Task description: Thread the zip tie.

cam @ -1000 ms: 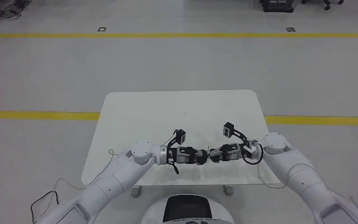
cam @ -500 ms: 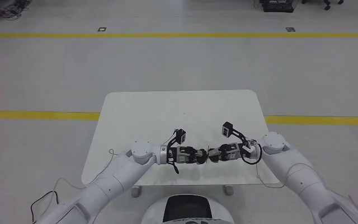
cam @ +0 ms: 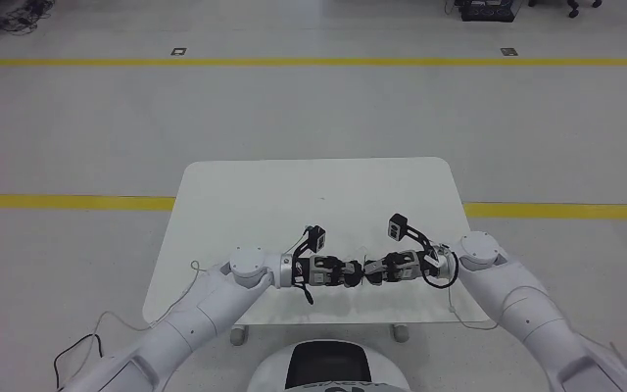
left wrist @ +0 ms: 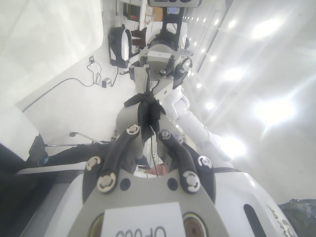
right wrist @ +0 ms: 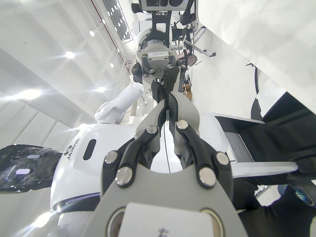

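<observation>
The zip tie is a thin black strap (left wrist: 153,152) running between my left gripper's fingers; in the right wrist view the strap (right wrist: 168,159) passes between that gripper's fingers too. My left gripper (cam: 351,273) and right gripper (cam: 375,270) face each other tip to tip, well above the white table (cam: 313,191) near its front edge. The left gripper (left wrist: 147,104) is shut on the tie, its dark pads pressed together. Directly opposite it, the right gripper (right wrist: 166,97) is also shut on the tie. Where the two ends meet is hidden between the fingertips.
The table's front edge (cam: 294,318) lies below the grippers. Yellow floor lines (cam: 88,202) run past the table on both sides. A thin cable (cam: 98,328) trails on the floor beside the left arm.
The right gripper has slid a little toward the left one, closing the small gap between their tips. The left gripper has barely moved.
</observation>
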Available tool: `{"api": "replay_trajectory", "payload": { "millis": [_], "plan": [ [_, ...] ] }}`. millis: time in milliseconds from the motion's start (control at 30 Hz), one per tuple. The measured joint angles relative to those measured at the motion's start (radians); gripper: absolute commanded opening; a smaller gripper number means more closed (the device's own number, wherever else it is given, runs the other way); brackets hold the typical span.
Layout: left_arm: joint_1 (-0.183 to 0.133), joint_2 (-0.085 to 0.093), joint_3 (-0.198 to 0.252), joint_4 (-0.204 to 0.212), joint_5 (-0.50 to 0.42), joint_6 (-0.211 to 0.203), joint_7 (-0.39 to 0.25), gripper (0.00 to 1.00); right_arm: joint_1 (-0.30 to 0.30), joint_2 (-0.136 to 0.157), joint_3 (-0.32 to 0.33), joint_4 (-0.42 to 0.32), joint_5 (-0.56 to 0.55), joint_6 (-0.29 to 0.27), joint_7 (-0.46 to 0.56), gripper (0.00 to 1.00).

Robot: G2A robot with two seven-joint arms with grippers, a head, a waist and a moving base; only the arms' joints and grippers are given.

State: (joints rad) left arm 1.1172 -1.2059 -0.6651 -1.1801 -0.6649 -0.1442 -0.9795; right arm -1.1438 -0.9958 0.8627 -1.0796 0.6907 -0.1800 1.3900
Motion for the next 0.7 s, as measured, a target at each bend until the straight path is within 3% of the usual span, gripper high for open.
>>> {"api": "replay_trajectory", "payload": {
  "millis": [167, 200, 233, 267, 567, 700],
  "plan": [
    [-0.002, -0.001, 0.001, 0.005, -0.001, -0.001, -0.001, 0.00, -0.001, -0.002, 0.001, 0.005, 0.003, 0.000, 0.000, 0.00],
    [-0.002, -0.001, 0.002, 0.005, -0.001, -0.002, -0.001, 0.00, -0.001, -0.002, 0.001, 0.006, 0.004, 0.000, 0.000, 0.15],
    [-0.003, -0.001, 0.002, 0.006, -0.001, -0.003, -0.001, 0.00, -0.001, -0.002, 0.001, 0.007, 0.004, 0.001, 0.000, 0.47],
    [-0.003, -0.001, 0.002, 0.007, 0.001, -0.004, -0.001, 0.00, -0.001, -0.002, 0.001, 0.008, 0.005, 0.001, 0.000, 1.00],
    [-0.010, 0.004, 0.003, 0.015, 0.083, -0.046, 0.035, 0.00, -0.004, 0.004, 0.022, 0.026, 0.025, 0.002, 0.000, 1.00],
    [-0.008, 0.009, 0.001, 0.012, 0.140, -0.084, 0.057, 0.00, -0.010, 0.009, 0.049, 0.033, 0.038, -0.001, -0.003, 1.00]
  ]
}}
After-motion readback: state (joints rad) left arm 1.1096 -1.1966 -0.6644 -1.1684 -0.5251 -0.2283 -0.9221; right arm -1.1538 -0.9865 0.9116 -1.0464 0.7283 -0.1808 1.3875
